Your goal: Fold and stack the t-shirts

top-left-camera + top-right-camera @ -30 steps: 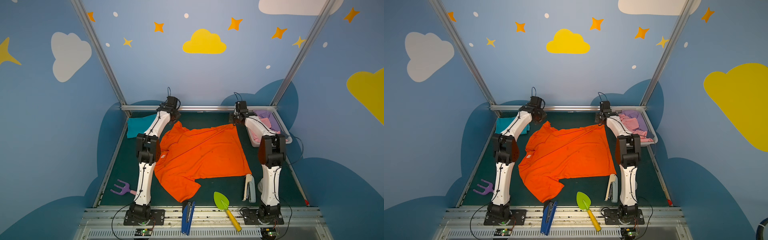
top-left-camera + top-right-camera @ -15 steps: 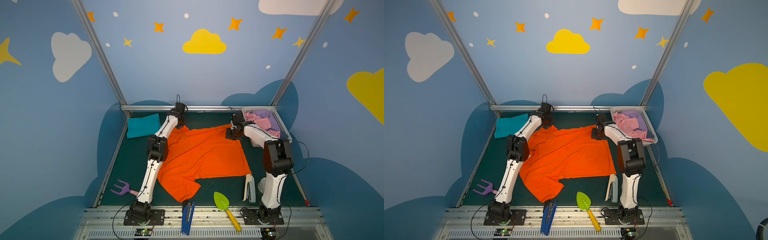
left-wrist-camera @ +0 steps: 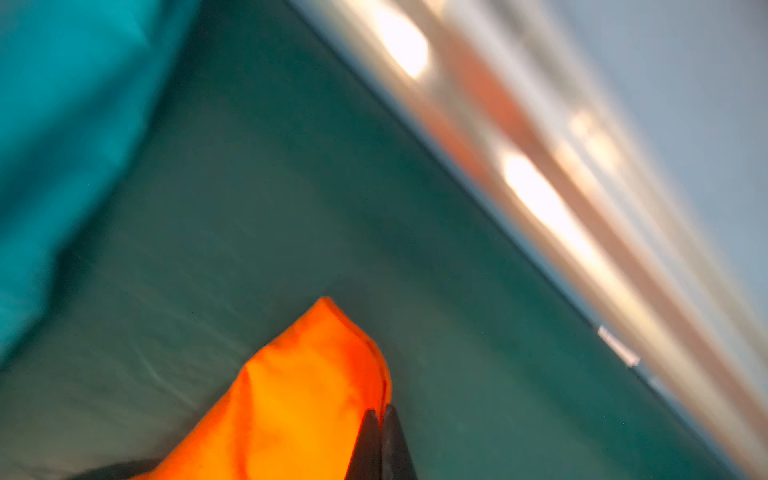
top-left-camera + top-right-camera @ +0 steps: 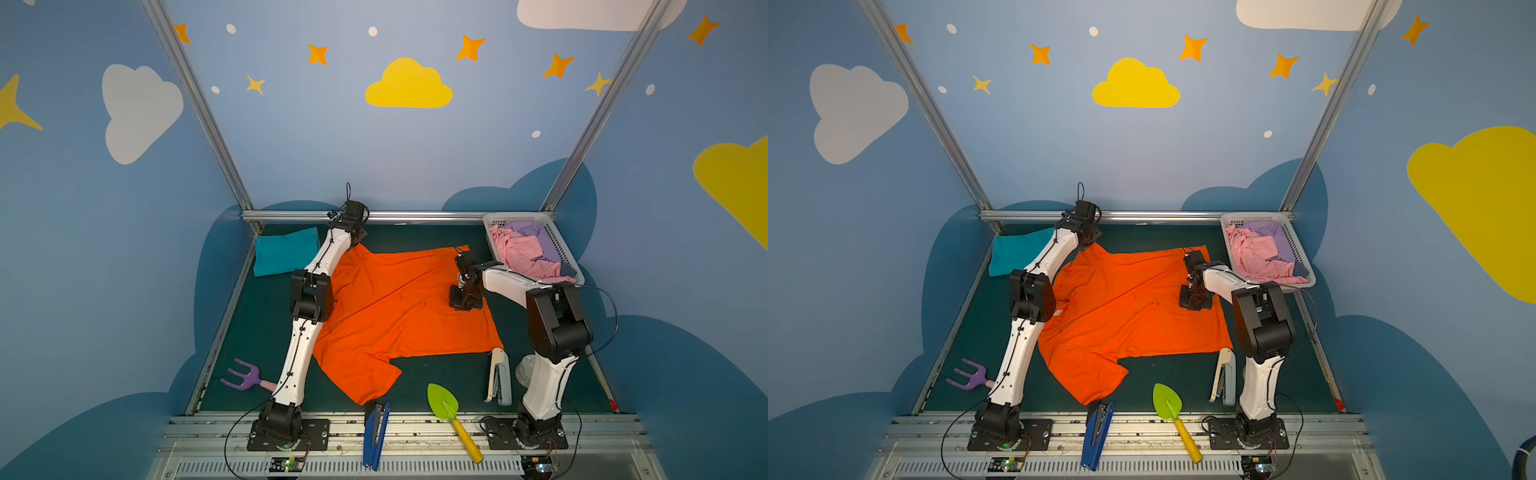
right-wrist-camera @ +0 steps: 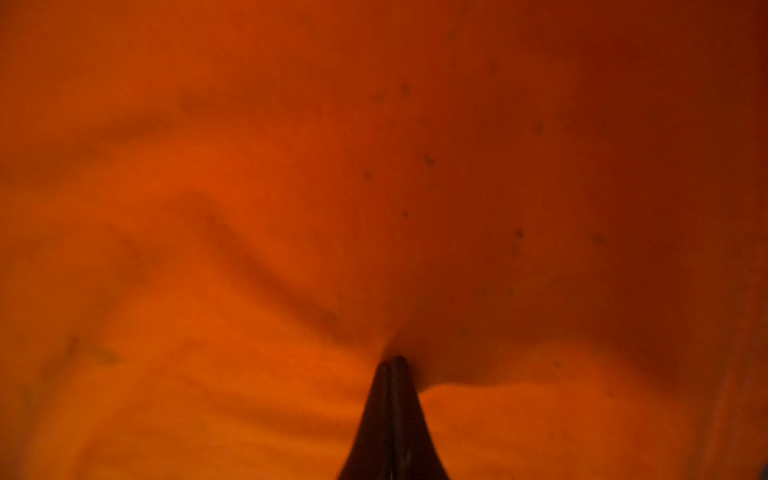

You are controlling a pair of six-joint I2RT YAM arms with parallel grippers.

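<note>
At the far left the teal t-shirt (image 4: 284,250) lies folded on the table (image 4: 440,374), set aside, we judge, as the base of the stack. Beside it our left tool (image 3: 380,412) is pinched closed on a far tip of the orange t-shirt (image 4: 395,316), which lies spread across the middle of the table. Our right tool (image 5: 392,360) is likewise clamped on a pucker of the same cloth near its right edge, so both ends can travel together for a fold. The white basket (image 4: 567,253) at the far right holds pink and purple clothes
</note>
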